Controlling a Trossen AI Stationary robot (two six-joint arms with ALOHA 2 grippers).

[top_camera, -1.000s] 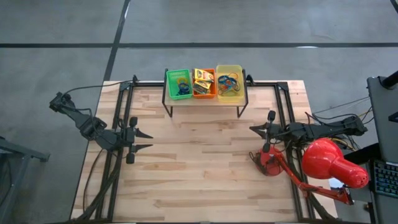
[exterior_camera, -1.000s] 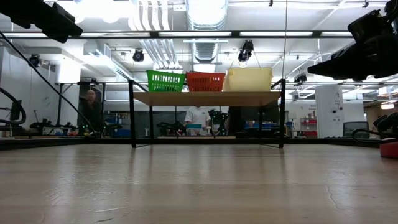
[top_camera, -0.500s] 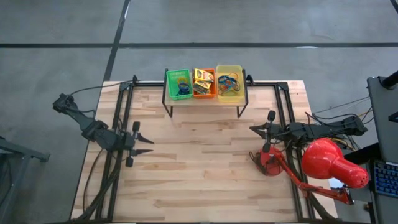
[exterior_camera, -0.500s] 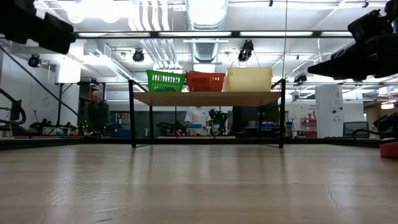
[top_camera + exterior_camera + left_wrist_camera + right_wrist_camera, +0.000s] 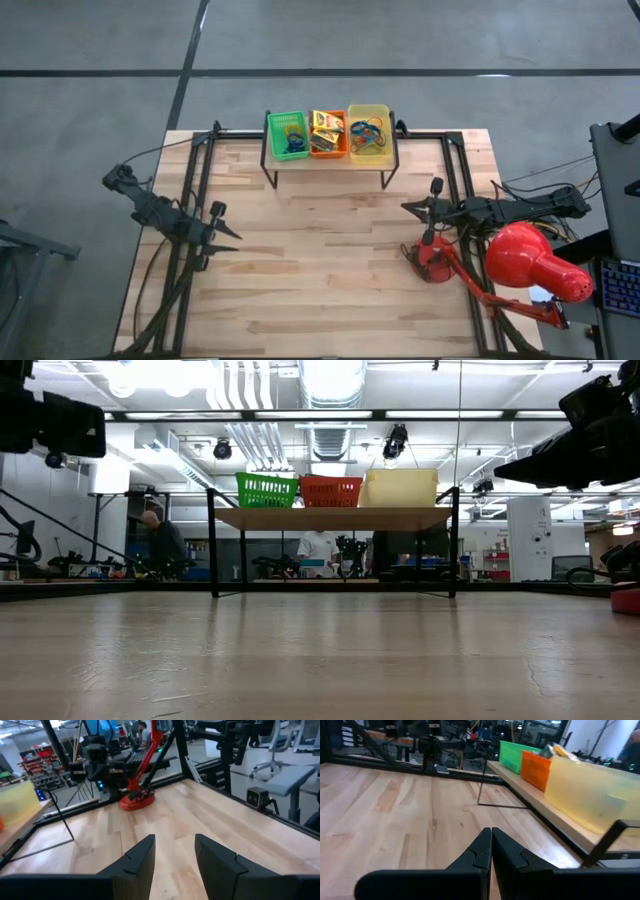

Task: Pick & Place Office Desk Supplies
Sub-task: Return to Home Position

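Observation:
The supplies lie in three trays on a raised shelf (image 5: pixel 330 160) at the table's far edge. A few small blue and dark things lie in the green tray (image 5: pixel 272 135). Printed boxes (image 5: pixel 325 125) sit in the orange tray (image 5: pixel 330 491). Scissors lie in the yellow tray (image 5: pixel 385 115). My left gripper (image 5: pixel 236 238) hovers open and empty over the table's left side, pointing right; its wrist view shows bare wood between the fingers (image 5: pixel 174 850). My right gripper (image 5: pixel 405 208) is shut and empty at the right, pointing left (image 5: pixel 491 840).
A big red desk lamp (image 5: pixel 525 258) stands at the right, its base (image 5: pixel 435 262) just nearer than my right arm. Black frame rails (image 5: pixel 190 200) run along both table sides. The shelf's thin legs (image 5: pixel 214 550) stand on the far wood. People show beyond the table.
My left gripper has sunk lower and drifted a little toward the table's near edge, its arm drawing in over the left rail; its fingers keep the same gap. A person beyond the table has walked rightward in the low view.

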